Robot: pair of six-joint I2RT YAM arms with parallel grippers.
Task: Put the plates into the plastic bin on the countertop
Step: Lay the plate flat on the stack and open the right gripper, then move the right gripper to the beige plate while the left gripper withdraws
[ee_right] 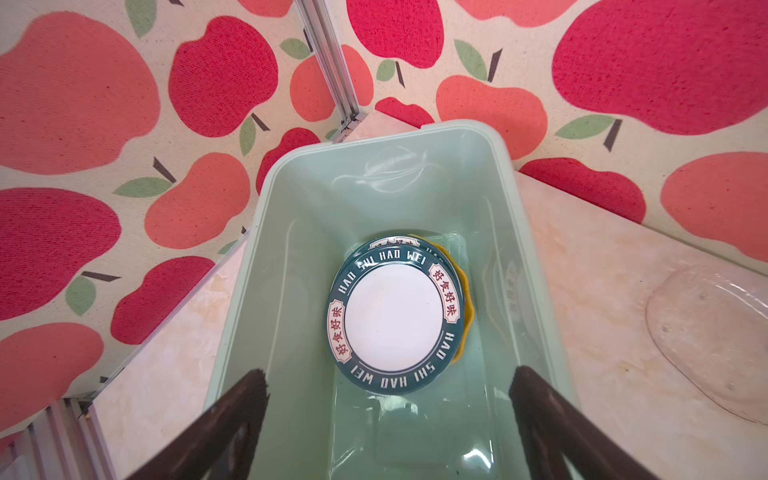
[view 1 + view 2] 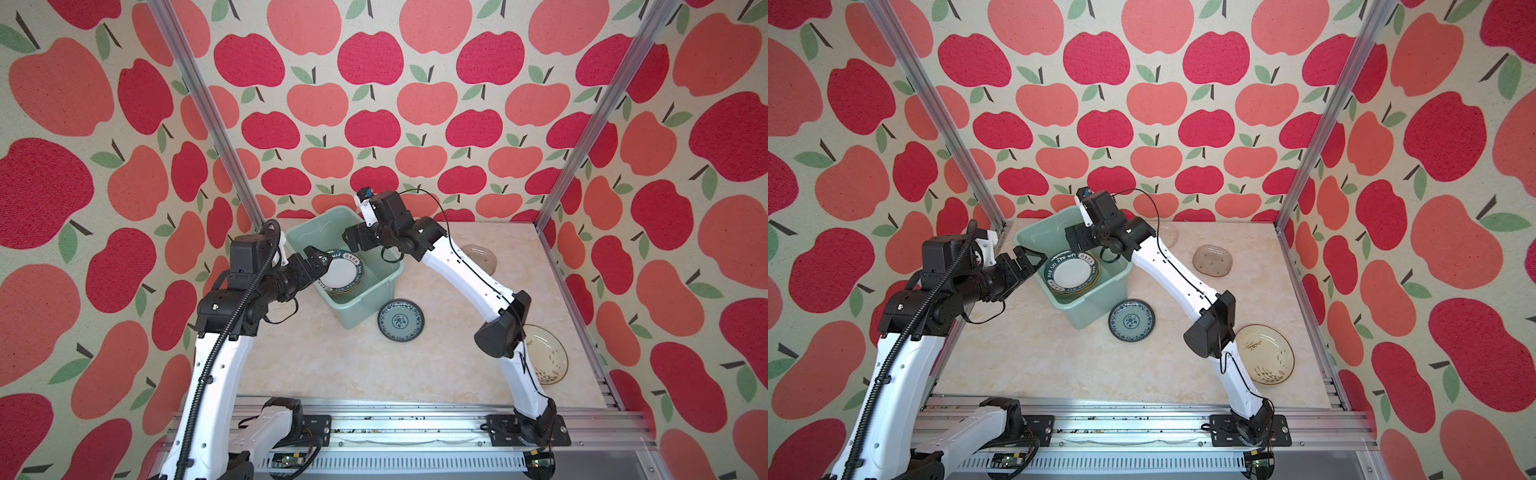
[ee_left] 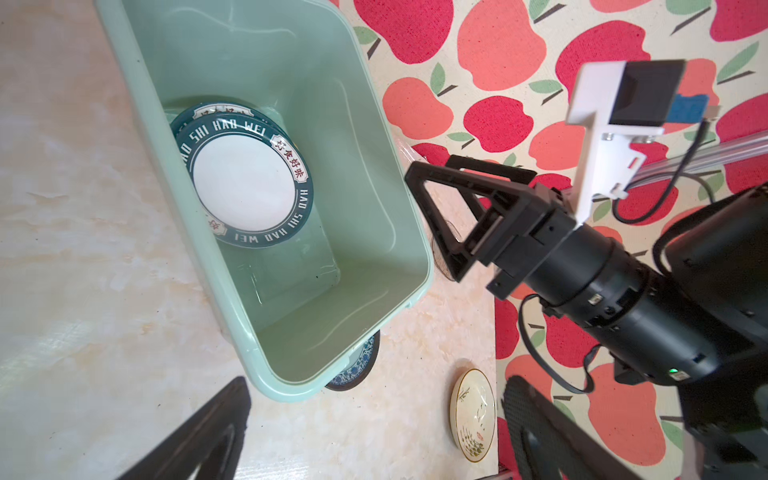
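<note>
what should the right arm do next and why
Probably lift the right gripper clear of the plastic bin: its jaws are open and empty, and the lettered plate already lies stacked inside.

Plastic bin (image 2: pixel 374 299): plain pale mint green.
Lettered plate (image 1: pixel 395 318): white centre; dark teal rim with white Latin lettering and cream panels carrying red Chinese characters.
Scalloped plate (image 1: pixel 468 309): yellow edge.
Patterned plate (image 2: pixel 401 321): teal centre with a dark blue floral motif, blue-and-white patterned band, dark outer edge.
Cream plate (image 2: pixel 1264 353): cream with a brown rim, a dark sprig and scattered dark specks.
Oval glass dish (image 2: pixel 1212 260): translucent smoky brown.
Countertop (image 2: pixel 332 365): beige-cream marble pattern with faint yellowish veins.
Walls (image 2: pixel 374 104): cream fabric printed with crimson and coral apples, green leaves, dark stems.
Robot arms (image 2: pixel 461 266): white shells, black joints and cables.
Rails (image 2: pixel 415 419): silver aluminium.
</note>
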